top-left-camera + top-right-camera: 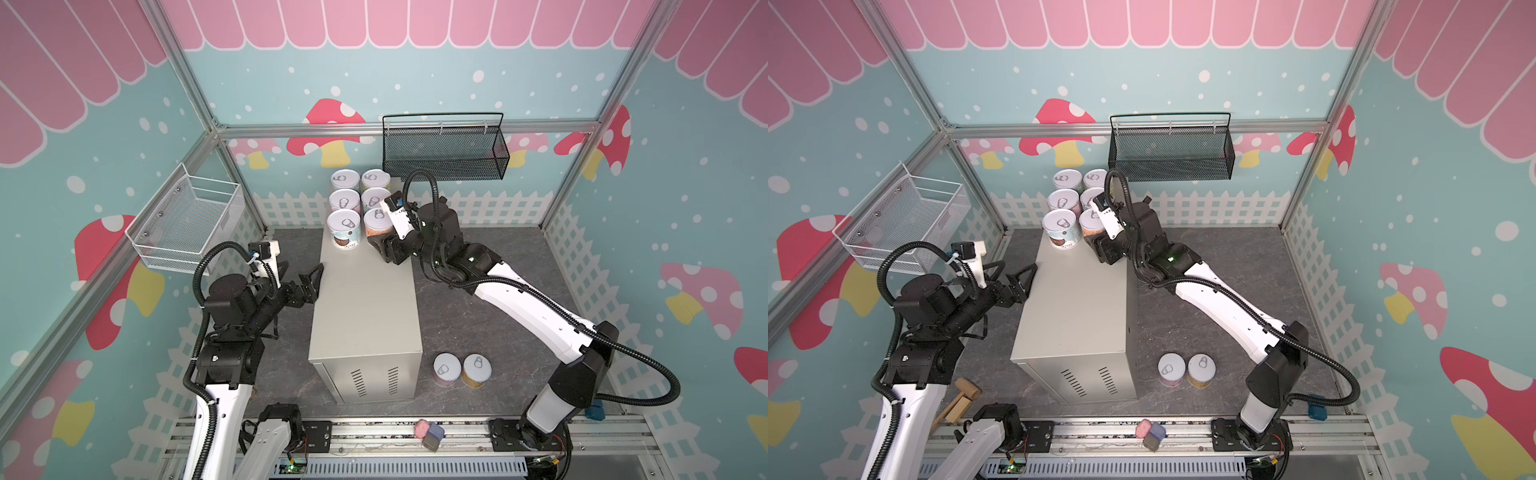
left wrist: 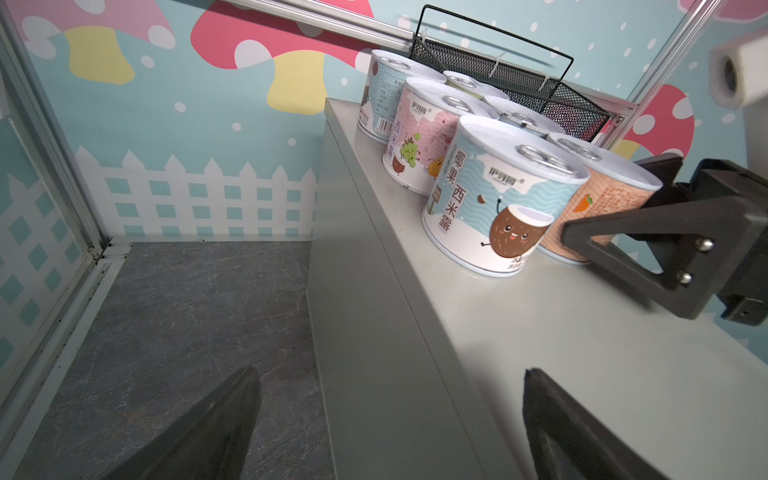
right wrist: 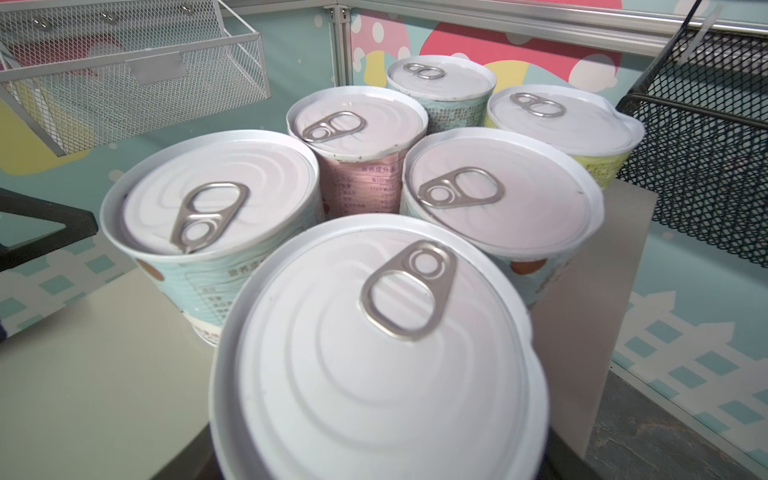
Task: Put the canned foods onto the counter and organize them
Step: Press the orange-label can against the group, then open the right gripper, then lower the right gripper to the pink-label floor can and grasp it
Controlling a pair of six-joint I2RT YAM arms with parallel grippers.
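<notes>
A white wire mesh basket is hanging on the left wall. Beside it, the left gripper is hovering at the left edge of the tall beige-grey metal counter, its jaws spreading wide and holding nothing. Six short silver-lidded cans are standing in two rows of three at the counter's far end. The right gripper is clamping the near right one, the orange-labelled can, which is sitting just beside a light blue coconut-labelled can. A black wire mesh basket is hanging on the back wall. On the dark grey marbled floor, a pink-labelled can and a yellow-labelled can are standing side by side near the counter's vented end.
</notes>
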